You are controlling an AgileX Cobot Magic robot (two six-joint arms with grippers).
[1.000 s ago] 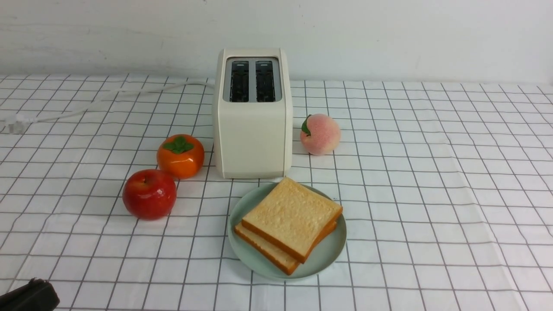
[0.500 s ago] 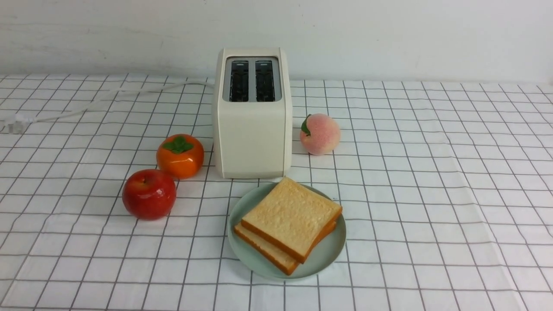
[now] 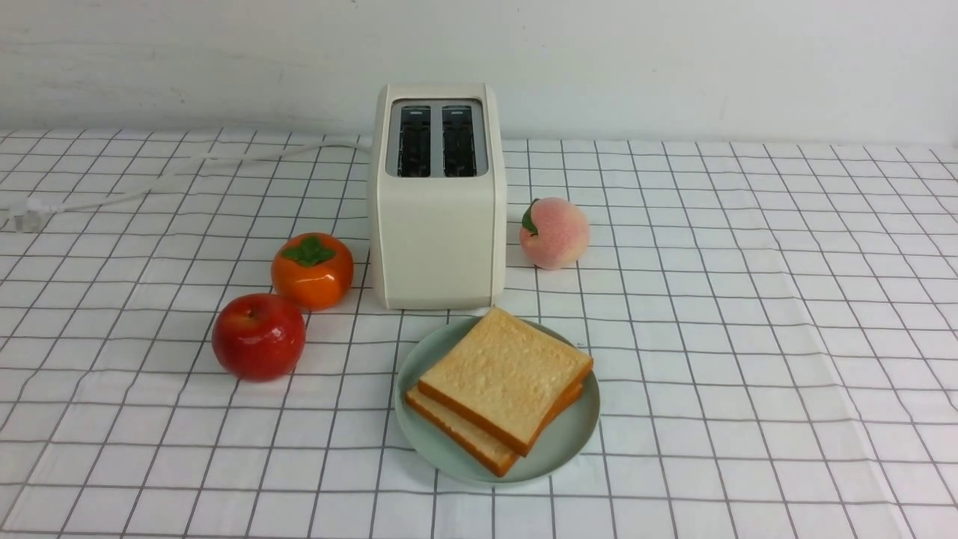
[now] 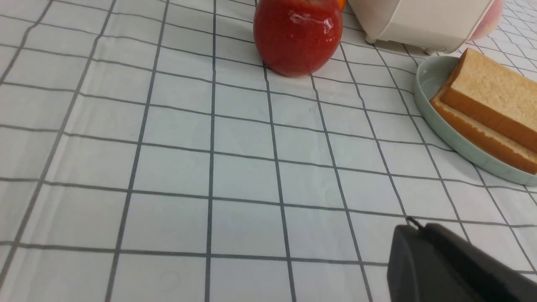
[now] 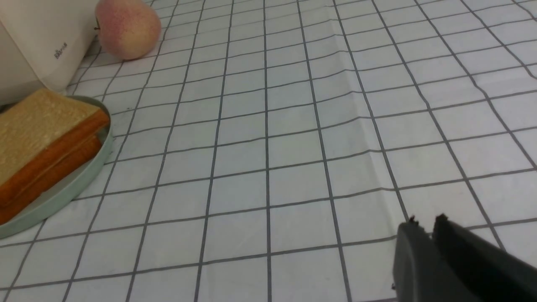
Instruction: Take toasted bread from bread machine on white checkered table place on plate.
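Two slices of toasted bread [image 3: 503, 376] lie stacked on the mint-green plate [image 3: 569, 442], just in front of the cream-white bread machine [image 3: 438, 224], whose two slots are empty. The bread [image 4: 491, 96] and plate [image 4: 432, 79] also show in the left wrist view, and the bread [image 5: 42, 130] and plate [image 5: 67, 188] in the right wrist view. My left gripper [image 4: 419, 226] is shut and empty, low over the checkered table [image 3: 748, 337], apart from the plate. My right gripper [image 5: 426, 222] is shut and empty, well to the plate's right. Neither gripper shows in the front view.
A red apple [image 3: 259, 336] and an orange persimmon [image 3: 312, 269] sit left of the toaster, a peach [image 3: 554, 233] right of it. The white cord [image 3: 172, 176] runs to the far left. A wall stands behind the table.
The left gripper's dark tip, seen at the front view's lower left corner a second ago, has withdrawn out of that view. Bread, plate and toaster have not moved.
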